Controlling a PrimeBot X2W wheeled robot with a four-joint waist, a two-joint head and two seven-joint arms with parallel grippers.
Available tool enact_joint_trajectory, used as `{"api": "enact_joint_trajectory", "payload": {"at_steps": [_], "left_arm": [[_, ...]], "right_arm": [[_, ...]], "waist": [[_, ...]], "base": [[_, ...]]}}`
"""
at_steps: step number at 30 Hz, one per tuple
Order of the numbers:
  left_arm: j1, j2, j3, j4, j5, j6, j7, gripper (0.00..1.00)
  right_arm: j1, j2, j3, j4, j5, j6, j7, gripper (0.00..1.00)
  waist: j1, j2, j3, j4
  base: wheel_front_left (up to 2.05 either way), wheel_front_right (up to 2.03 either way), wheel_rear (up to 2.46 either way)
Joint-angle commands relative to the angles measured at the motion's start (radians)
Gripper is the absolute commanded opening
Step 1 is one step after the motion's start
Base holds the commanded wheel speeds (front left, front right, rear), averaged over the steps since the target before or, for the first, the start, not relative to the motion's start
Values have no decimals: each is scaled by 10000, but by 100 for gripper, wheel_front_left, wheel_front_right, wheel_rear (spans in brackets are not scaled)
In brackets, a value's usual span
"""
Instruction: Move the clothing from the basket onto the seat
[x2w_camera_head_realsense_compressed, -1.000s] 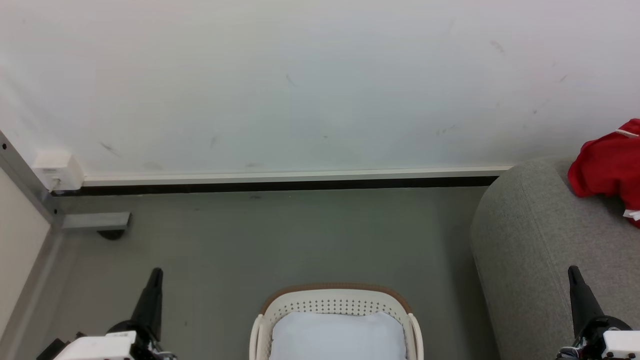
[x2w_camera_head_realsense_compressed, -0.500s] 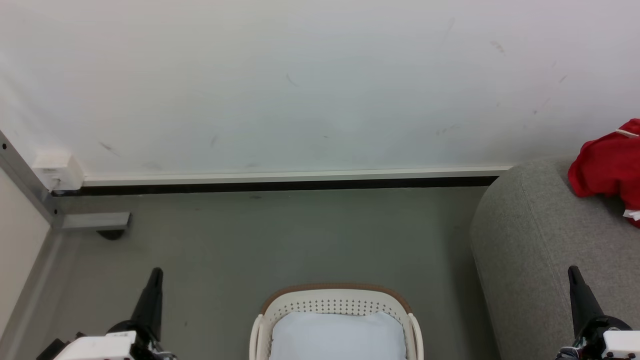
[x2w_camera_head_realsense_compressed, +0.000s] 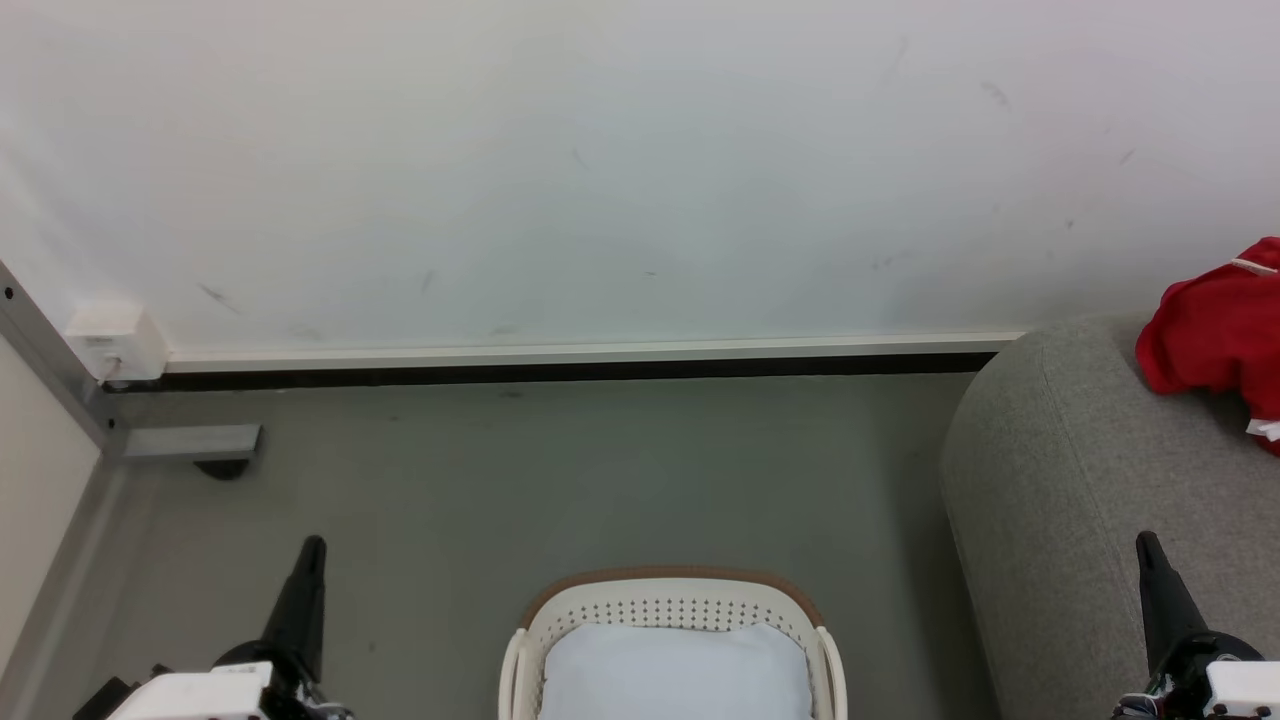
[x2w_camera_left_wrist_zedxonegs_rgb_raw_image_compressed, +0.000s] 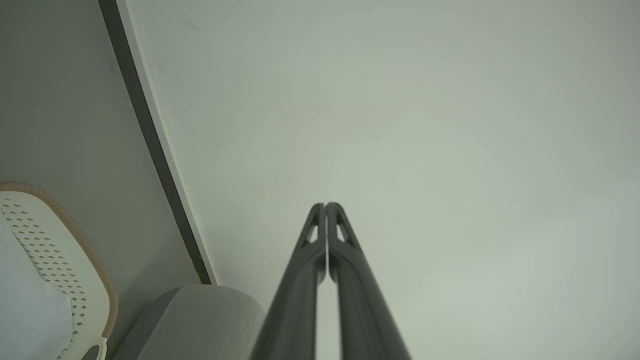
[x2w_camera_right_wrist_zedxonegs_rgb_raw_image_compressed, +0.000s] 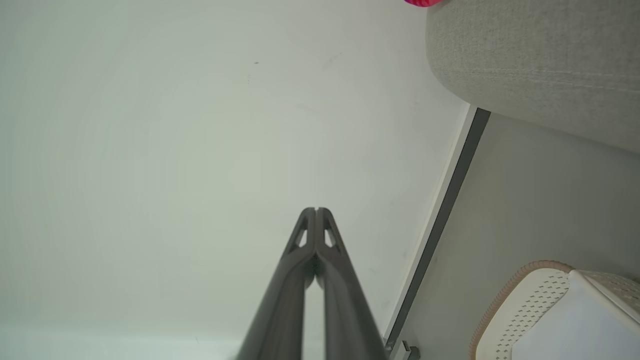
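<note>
The red clothing (x2w_camera_head_realsense_compressed: 1218, 335) lies bunched on the grey sofa (x2w_camera_head_realsense_compressed: 1060, 480) at the right edge of the head view; a sliver of it (x2w_camera_right_wrist_zedxonegs_rgb_raw_image_compressed: 422, 2) shows at the top of the right wrist view. The cream basket (x2w_camera_head_realsense_compressed: 672, 605) with its brown rim stands on the floor at bottom centre and holds a plain pale white cloth (x2w_camera_head_realsense_compressed: 675, 670). My left gripper (x2w_camera_head_realsense_compressed: 312, 547) is shut and empty at the lower left, apart from the basket. My right gripper (x2w_camera_head_realsense_compressed: 1147, 542) is shut and empty at the lower right, over the sofa's front. Both wrist views show the fingertips pressed together (x2w_camera_left_wrist_zedxonegs_rgb_raw_image_compressed: 325, 205) (x2w_camera_right_wrist_zedxonegs_rgb_raw_image_compressed: 316, 210).
A white wall (x2w_camera_head_realsense_compressed: 600, 170) with a dark skirting strip (x2w_camera_head_realsense_compressed: 560, 372) runs behind the grey floor (x2w_camera_head_realsense_compressed: 560, 480). A metal frame foot (x2w_camera_head_realsense_compressed: 190, 442) and a small white box (x2w_camera_head_realsense_compressed: 115, 340) stand at the left, beside a pale panel.
</note>
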Motion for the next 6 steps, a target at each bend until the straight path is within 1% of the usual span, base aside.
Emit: {"api": "enact_joint_trajectory", "payload": {"at_steps": [1,6], "left_arm": [[-84,21,18,-37,-136,-41,34,0],[-84,21,18,-37,-136,-42,34,0]], "right_arm": [[-121,3,-38,-55,14,-20,26,0],[-121,3,-38,-55,14,-20,26,0]], "waist": [[0,0,0,0],[0,0,0,0]], "base": [[0,0,0],[0,0,0]]}}
